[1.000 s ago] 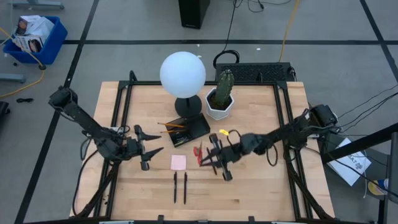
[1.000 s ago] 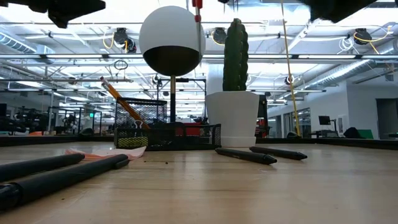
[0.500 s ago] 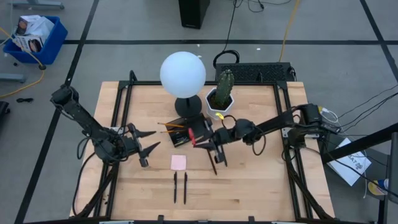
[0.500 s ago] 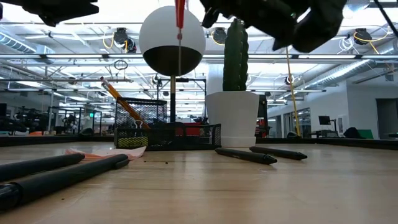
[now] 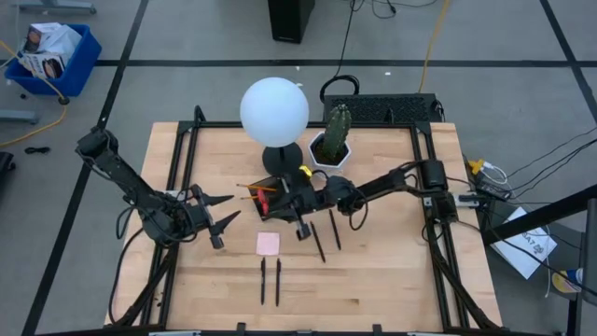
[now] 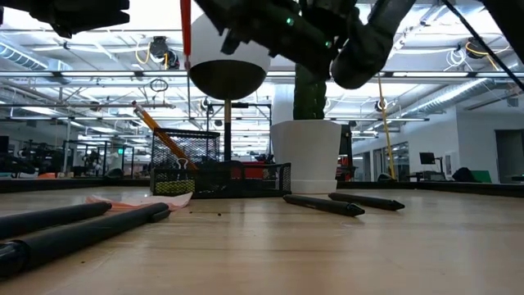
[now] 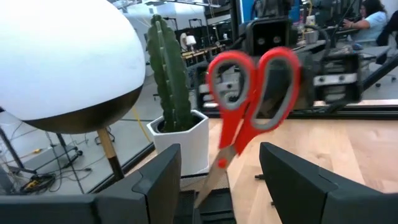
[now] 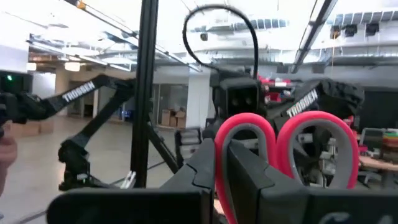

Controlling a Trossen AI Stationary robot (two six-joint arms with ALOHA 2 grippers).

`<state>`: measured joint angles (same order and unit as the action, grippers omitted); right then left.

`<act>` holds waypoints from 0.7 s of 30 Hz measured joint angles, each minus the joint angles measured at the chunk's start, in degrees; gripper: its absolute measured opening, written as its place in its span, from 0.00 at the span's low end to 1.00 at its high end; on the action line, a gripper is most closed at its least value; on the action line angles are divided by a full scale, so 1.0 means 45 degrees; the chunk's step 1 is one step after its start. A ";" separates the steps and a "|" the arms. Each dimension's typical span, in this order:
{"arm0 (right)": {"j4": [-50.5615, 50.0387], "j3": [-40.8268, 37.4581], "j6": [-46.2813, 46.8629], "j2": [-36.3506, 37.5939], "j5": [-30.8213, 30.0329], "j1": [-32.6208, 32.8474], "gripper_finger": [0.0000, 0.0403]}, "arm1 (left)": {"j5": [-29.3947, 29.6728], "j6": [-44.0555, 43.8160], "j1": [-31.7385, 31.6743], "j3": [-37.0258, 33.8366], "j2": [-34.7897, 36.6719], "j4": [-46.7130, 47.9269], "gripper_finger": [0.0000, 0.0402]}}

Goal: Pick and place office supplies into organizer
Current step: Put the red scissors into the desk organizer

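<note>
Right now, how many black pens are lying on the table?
4: two pens parallel below the pink sticky pad, two right of it. None seen hidden.

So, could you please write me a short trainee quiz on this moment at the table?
1. True or false: the scissors lie flat on the table.
2. Which arm holds the scissors: A left, B right?
3. What pink thing lies in front of the organizer?

Key: 1 false, they hang in the air, shut in the right gripper; 2 B, the left gripper waits with jaws open; 3 the sticky-note pad.
</note>
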<state>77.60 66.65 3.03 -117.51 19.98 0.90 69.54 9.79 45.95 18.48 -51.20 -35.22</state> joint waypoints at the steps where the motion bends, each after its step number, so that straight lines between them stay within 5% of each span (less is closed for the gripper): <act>1: 0.0004 0.0055 -0.0015 -0.0092 0.0010 -0.0064 0.04 | -0.0096 -0.0013 0.0000 0.0000 0.0000 0.0000 0.56; 21: -0.1212 0.0107 0.1304 -0.0111 -0.0431 -0.1441 0.05 | -0.0136 -0.0275 0.0000 0.0000 -0.0005 0.0332 0.56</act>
<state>72.15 67.13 8.90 -118.02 18.04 -5.58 68.93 8.55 45.95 18.48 -51.22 -33.73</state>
